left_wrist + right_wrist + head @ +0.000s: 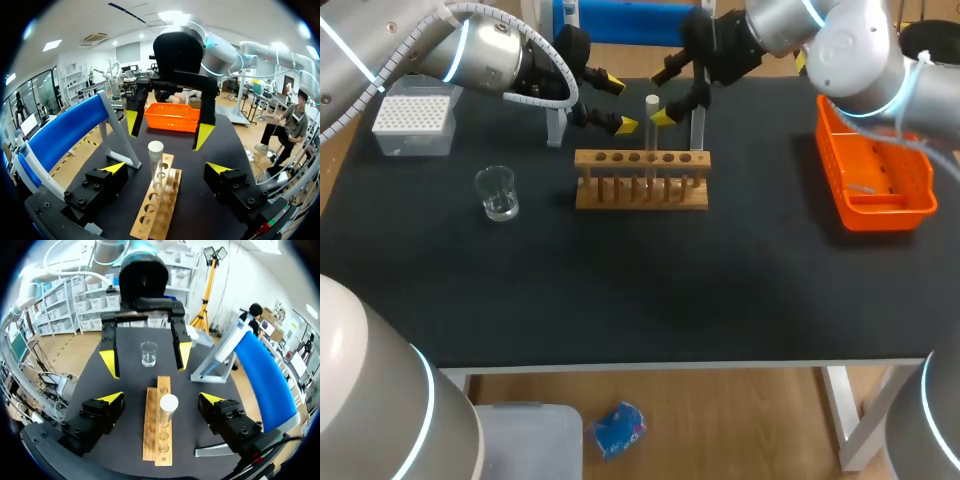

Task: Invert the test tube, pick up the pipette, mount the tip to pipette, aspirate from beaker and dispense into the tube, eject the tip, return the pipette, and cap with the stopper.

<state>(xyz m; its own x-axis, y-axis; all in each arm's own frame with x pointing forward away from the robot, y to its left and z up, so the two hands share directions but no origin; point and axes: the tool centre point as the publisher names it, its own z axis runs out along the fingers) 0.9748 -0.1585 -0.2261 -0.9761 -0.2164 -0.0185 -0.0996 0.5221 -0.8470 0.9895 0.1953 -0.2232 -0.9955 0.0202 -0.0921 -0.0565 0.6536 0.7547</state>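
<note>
Test tube (pixel 651 125) upright in wooden rack (pixel 640 192), approx. mid-row, pale rounded end up and standing well above the rack top. Rack sits centre-rear on black table (pixel 620 300).

L gripper (pixel 617 103) comes in from the left at tube height, fingers wide. From its own wrist cam the tube (pixel 156 165) stands between the two yellow tips w/ clear gaps either side, no contact.

R gripper (pixel 665 95) comes in from the right, facing the L one across the tube, also wide. On the R wrist cam the tube (pixel 168 410) is likewise between the tips, untouched. In the head cam, one R tip looks just beside the tube; contact there can't be told.

Each gripper shows in the other's cam: R (pixel 167 129) beyond the tube, L (pixel 146 358) beyond the tube.

Beaker (pixel 497 193), clear, left of rack, well apart. White tip box (pixel 413 122) at far-left rear. Orange basket (pixel 880 215) at right edge. Blue stand (pixel 620 20) behind rack.
</note>
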